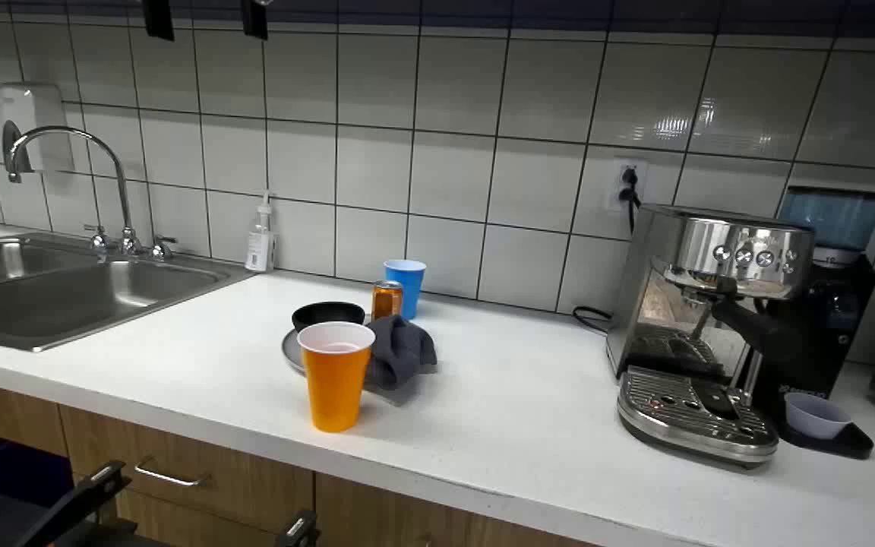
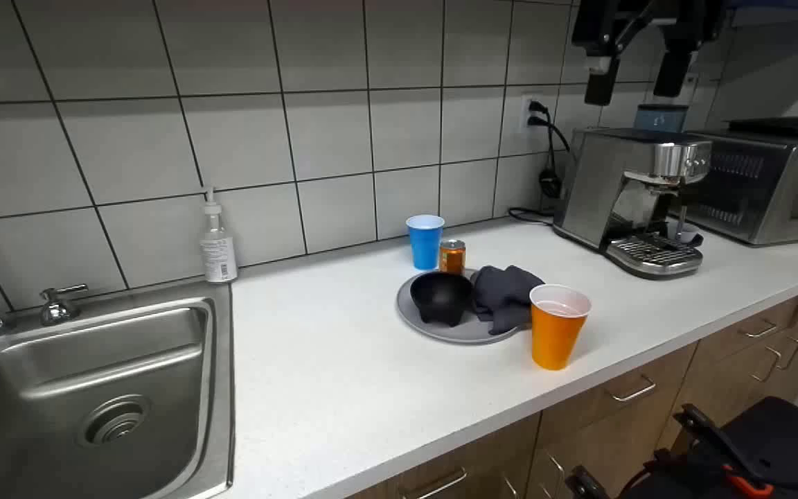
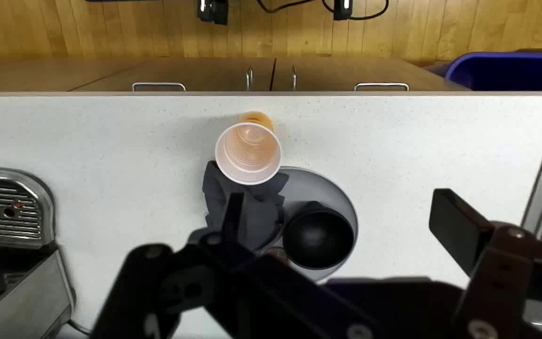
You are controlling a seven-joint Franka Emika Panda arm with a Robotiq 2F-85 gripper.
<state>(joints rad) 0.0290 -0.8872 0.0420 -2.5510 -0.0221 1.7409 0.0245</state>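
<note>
Closest to the wrist lens: black, blunt-tipped fingers (image 3: 454, 226), spread wide; dark linkage (image 3: 280, 292) behind them blurred. In an exterior view they hang well above the white tabletop (image 2: 316, 360), fingertips (image 2: 601, 84) down, upper part cut off by the top edge.

By the wooden drawers (image 2: 593, 388): black equipment (image 2: 752, 450), cut off, hard to make out.

Tabletop, front to back. Orange plastic cup with white interior (image 2: 557, 339), upright near the front edge, hides part of the plate rim. Just beyond: round gray plate (image 2: 458, 334), partly covered by crumpled dark gray cloth (image 2: 506, 294) that spills past its rim. Black footed bowl (image 2: 440, 298) upright on the plate beside the cloth; inside too dark to read. Orange metal can (image 2: 452, 256) behind the bowl, base hidden, can't tell if it's on the plate; mostly covered in wrist view. Blue plastic cup with white interior (image 2: 425, 242) behind the can, upright, out of sight in wrist view.

Clear pump bottle with white label (image 2: 219, 256) at the wall by the stainless steel sink (image 2: 222, 416), sink cut off. Silver espresso machine (image 1: 718, 243) hides part of a black coffee grinder (image 1: 848, 289). Boxy gray metal appliance (image 2: 752, 187), cut off at the right edge in an exterior view.
</note>
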